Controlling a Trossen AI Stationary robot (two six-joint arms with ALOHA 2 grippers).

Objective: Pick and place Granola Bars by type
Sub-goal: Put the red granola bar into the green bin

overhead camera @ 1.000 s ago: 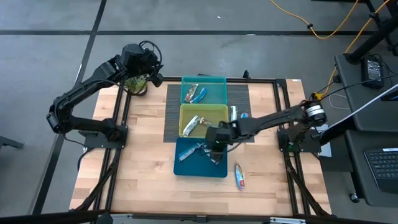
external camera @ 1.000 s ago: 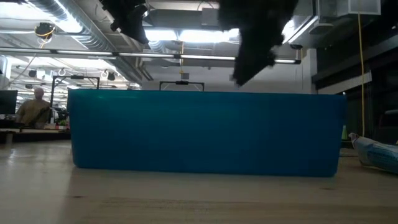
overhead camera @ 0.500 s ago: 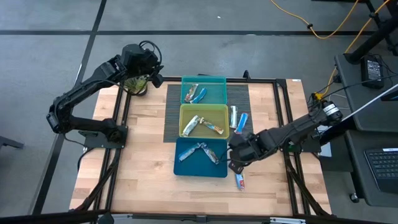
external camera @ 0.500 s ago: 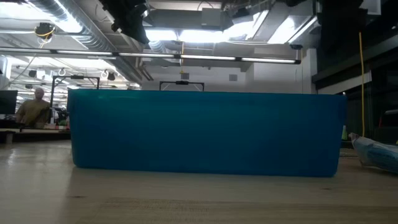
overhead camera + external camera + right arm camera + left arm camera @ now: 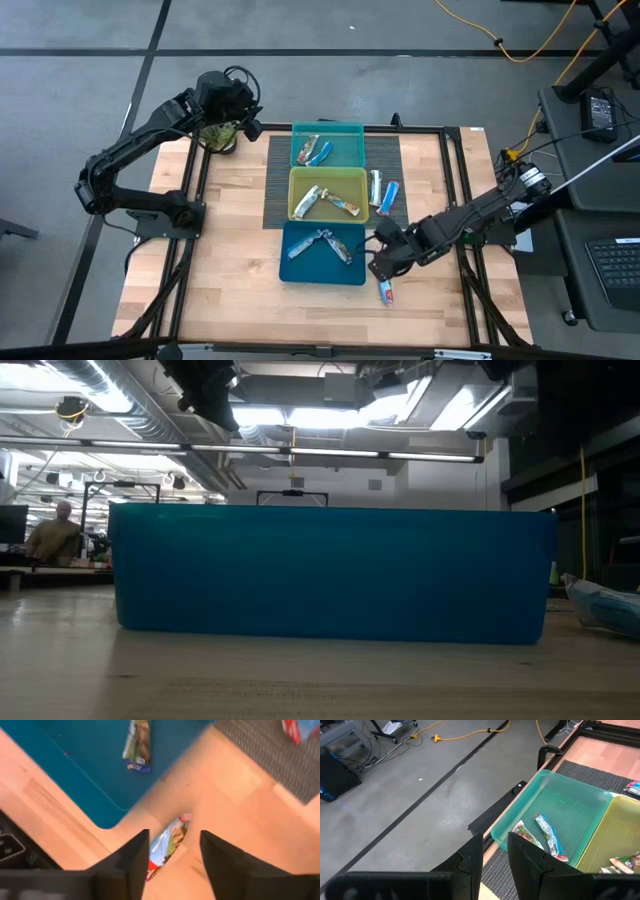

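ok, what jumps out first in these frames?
Three bins stacked in a column mid-table: teal bin, yellow-green bin, blue bin, each holding granola bars. The right gripper, open, hovers just off the blue bin's corner above a lone bar on the wood. The left gripper waits past the teal bin.

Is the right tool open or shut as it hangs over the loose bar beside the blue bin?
Open: the right tool shows a clear gap between its fingers, with the loose bar lying on the table in it, ungrasped.
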